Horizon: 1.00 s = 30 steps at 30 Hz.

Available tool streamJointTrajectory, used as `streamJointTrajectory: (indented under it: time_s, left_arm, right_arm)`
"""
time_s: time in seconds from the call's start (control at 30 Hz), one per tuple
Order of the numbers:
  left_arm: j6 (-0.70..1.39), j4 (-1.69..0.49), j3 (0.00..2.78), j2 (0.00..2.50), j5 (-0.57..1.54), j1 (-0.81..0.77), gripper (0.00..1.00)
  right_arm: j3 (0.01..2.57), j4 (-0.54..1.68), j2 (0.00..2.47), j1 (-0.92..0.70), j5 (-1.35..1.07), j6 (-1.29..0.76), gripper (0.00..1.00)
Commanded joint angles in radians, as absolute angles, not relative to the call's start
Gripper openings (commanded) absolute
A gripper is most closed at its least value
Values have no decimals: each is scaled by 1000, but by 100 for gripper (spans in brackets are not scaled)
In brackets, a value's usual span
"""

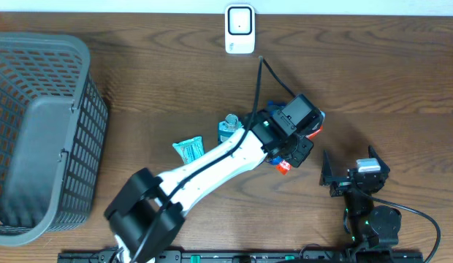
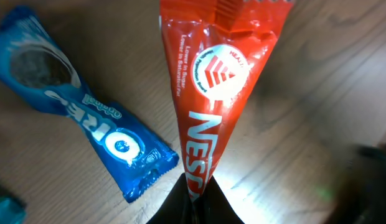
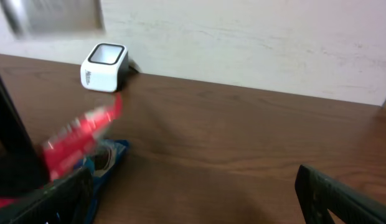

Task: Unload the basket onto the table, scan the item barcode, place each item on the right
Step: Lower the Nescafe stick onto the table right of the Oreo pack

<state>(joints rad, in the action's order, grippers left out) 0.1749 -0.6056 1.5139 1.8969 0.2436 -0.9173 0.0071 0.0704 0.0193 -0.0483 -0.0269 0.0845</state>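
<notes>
The red packet (image 2: 211, 93) fills the left wrist view. Its narrow end is pinched in the left gripper (image 2: 194, 202), whose dark jaws are closed tight on the foil at the bottom edge. White lettering and a round white emblem face the camera. Just to its left a blue biscuit packet (image 2: 87, 124) lies flat on the wooden table (image 1: 372, 66).

The right gripper (image 3: 196, 199) is raised at the front right, well apart from the packet. Its jaws stand wide and hold nothing.

From overhead the red packet is almost hidden under the left gripper, with only red bits showing on two sides of it near the middle of the table. That view alone shows the grey mesh basket (image 1: 44, 109) at the left edge and a teal packet (image 1: 188, 150) beside the white arm.

The right wrist view shows the white scanner (image 3: 104, 65) at the back of the table by the wall. The red packet is a slanting blur in front of it, above the blue one.
</notes>
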Motion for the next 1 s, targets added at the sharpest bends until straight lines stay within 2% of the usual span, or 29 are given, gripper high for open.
streamJointTrajectory:
  time_s: [0.0, 0.3, 0.33, 0.37, 0.4, 0.43, 0.47, 0.5, 0.77, 0.97]
  left_arm:
    - [162, -602, 1509, 1959, 283, -915, 7]
    - [161, -594, 1509, 2014, 287, -943, 8]
    - [161, -592, 1509, 2014, 287, -947, 23]
    - [161, -591, 1509, 2014, 287, -951, 43]
    - [161, -590, 1509, 2014, 287, -954, 57]
    - [160, -588, 1509, 2014, 287, -955, 83]
    - [157, -589, 1512, 2012, 287, -955, 95]
    - [151, -590, 1517, 2012, 286, -954, 99]
    - [119, -667, 1646, 1945, 101, -889, 100]
    - [47, -725, 1784, 1884, 88, -796, 100]
  right_arm:
    - [6, 75, 20, -54, -25, 91, 99]
    - [6, 75, 20, -54, -25, 91, 99]
    - [6, 75, 20, -54, -25, 91, 99]
    - [6, 75, 20, -54, -25, 91, 99]
    - [6, 75, 20, -54, -25, 91, 99]
    - [6, 75, 20, -54, -25, 91, 99]
    - [6, 75, 20, -54, -25, 91, 99]
    - [6, 75, 20, -54, -25, 91, 99]
    - [6, 75, 20, -54, -25, 91, 99]
    - [6, 75, 20, -54, -25, 91, 99]
